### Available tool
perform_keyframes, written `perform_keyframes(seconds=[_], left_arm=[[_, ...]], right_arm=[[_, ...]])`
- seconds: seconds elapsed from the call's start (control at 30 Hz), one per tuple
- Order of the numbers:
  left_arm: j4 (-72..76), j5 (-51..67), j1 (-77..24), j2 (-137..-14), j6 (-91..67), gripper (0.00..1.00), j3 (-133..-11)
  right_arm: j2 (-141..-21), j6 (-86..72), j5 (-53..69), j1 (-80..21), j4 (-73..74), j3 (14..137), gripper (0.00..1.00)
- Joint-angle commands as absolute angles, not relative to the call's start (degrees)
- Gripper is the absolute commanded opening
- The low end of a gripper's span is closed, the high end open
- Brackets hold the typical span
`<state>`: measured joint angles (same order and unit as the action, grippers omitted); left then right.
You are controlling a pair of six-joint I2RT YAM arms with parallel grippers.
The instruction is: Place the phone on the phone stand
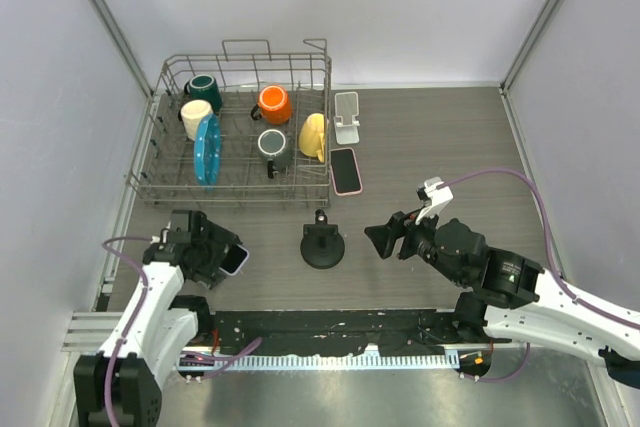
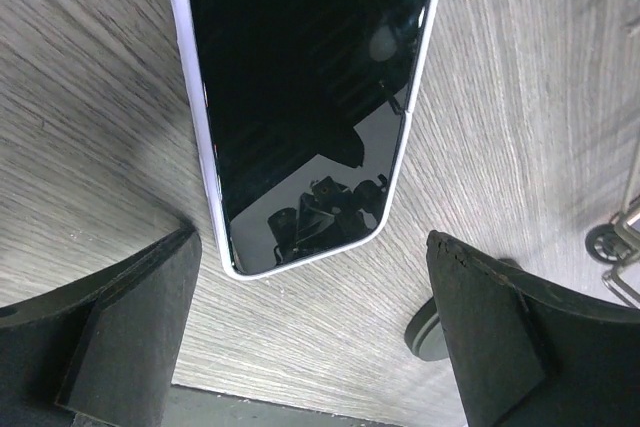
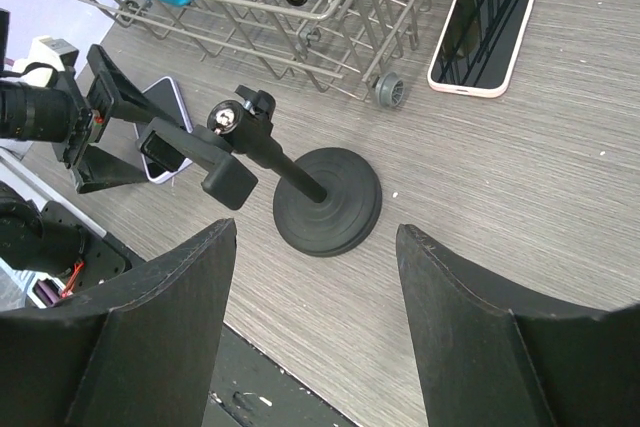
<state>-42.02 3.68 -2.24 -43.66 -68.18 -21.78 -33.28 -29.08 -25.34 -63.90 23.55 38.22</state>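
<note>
The phone is seen lying flat, screen up, on the table at the lower left of the top view. The left claw is held wide open over its near end, a finger at each side. Nothing is gripped or touched, and the claw is judged to be lined up for a grasp across the narrow width. The black phone stand is set at lower centre, well apart from the phone. The right claw is held part open and empty, pointed at the stand, perhaps to steady it. A pink phone is seen beside the dish rack.
</note>
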Motion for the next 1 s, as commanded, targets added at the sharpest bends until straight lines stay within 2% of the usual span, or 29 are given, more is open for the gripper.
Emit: perform_keyframes(seconds=[0.0, 0.63, 0.87, 0.97], left_arm=[[-44.65, 0.88, -2.37, -50.60, -67.41, 1.00, -25.48], [-42.89, -3.69, -2.46, -66.61, -68.64, 1.00, -30.32], [-46.94, -8.26, -2.64, -74.26, -68.21, 1.00, -32.78], [-47.11, -8.87, -2.99, -76.29, -68.38, 0.96, -33.22]], right_arm=[[-33.57, -30.49, -25.14, -63.90, 19.77, 39.90, 0.70], [-32.70, -31.99, -24.26, -63.90, 20.39, 38.76, 0.70], [-32.61, -31.73, -25.23, -63.90, 21.71, 38.76, 0.71], [-32.52, -32.08, -23.83, -63.81, 20.74, 38.15, 0.71]])
